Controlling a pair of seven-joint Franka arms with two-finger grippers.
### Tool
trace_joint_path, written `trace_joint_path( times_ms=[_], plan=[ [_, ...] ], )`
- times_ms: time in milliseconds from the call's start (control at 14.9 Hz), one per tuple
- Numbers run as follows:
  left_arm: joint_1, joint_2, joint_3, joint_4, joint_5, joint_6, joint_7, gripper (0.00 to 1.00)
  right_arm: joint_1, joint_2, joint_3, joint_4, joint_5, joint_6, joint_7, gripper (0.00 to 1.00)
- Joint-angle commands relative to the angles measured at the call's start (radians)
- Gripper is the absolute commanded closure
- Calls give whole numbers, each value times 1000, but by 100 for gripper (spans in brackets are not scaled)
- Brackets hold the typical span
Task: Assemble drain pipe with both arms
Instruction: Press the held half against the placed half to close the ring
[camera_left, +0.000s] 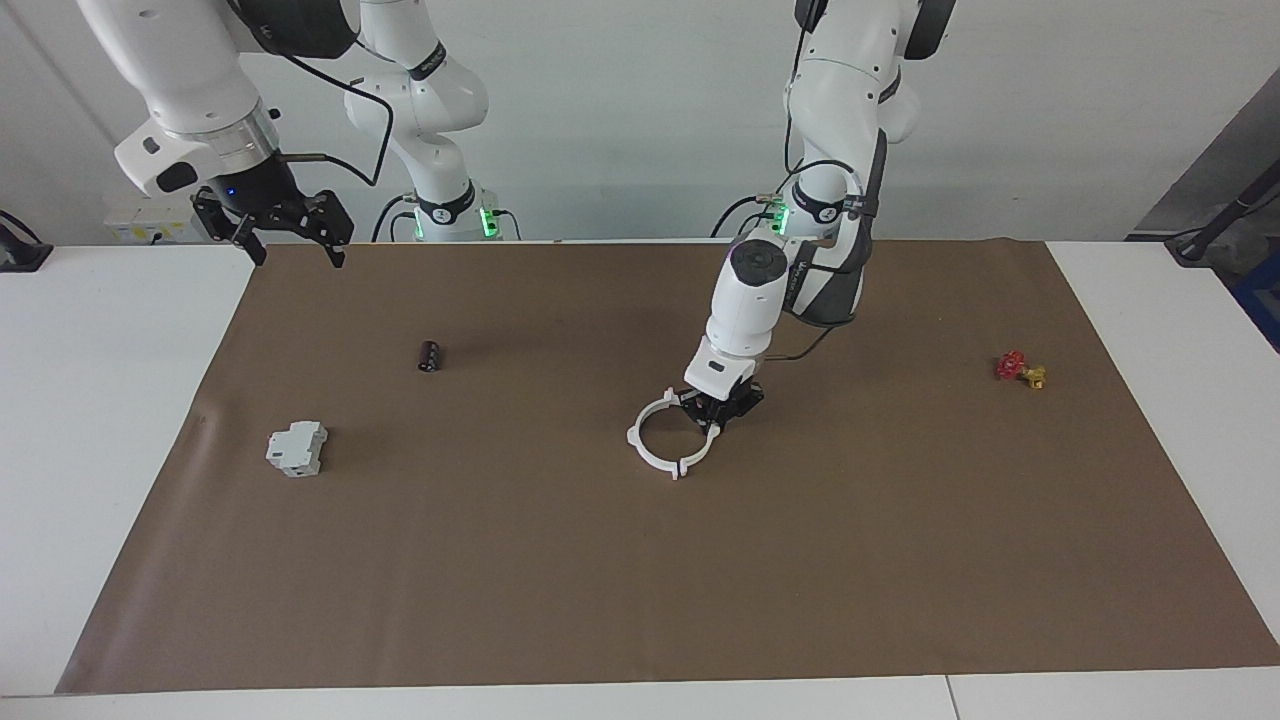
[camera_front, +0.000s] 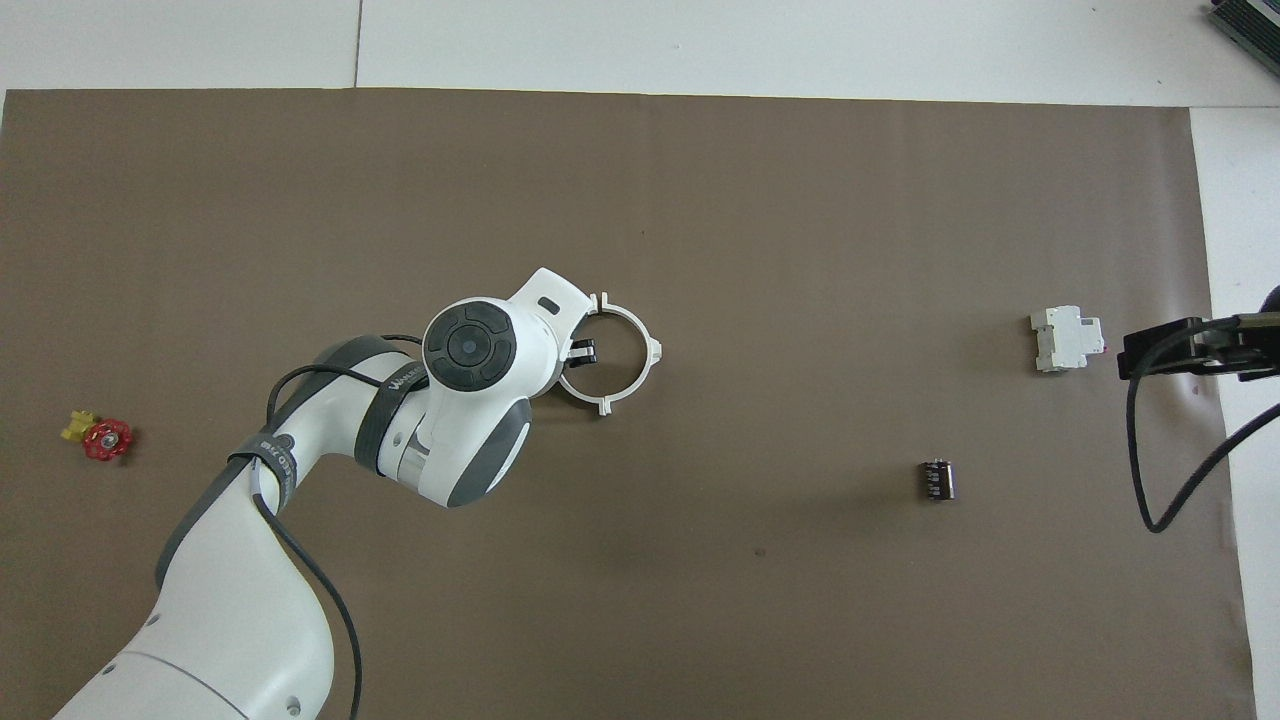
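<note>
Drain pipe: two half-rings, one ring

Drain pipe (camera_left: 668, 437) lies mid-desk on the brown mat (camera_left: 640, 560). Left gripper (camera_left: 716, 412), jaws clamped on its rim. Right gripper (camera_left: 290, 238), jaws apart, waits over the mat's side edge. One grey device (camera_left: 297, 448), one valve (camera_left: 1020, 370), one dark cylinder (camera_left: 430, 355).

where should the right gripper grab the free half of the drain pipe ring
Judging by its pose, take the drain pipe's free half mid-arc, from above, one finger inside the ring and one outside. It lies flat and thin, and the left gripper, shut on the other half, crowds the tabs. The right gripper waits open.
</note>
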Motion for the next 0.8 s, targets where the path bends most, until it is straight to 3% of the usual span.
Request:
trace_joint_path(
  times_ms=[0, 736],
  plan=[
    [-24, 12, 21, 10, 7, 14, -18, 100, -12, -17, 4, -8, 7, -5, -22, 0],
    [-18, 14, 26, 9, 12, 6, -18, 100, -11, -17, 4, -8, 7, -5, -22, 0]
  ],
)
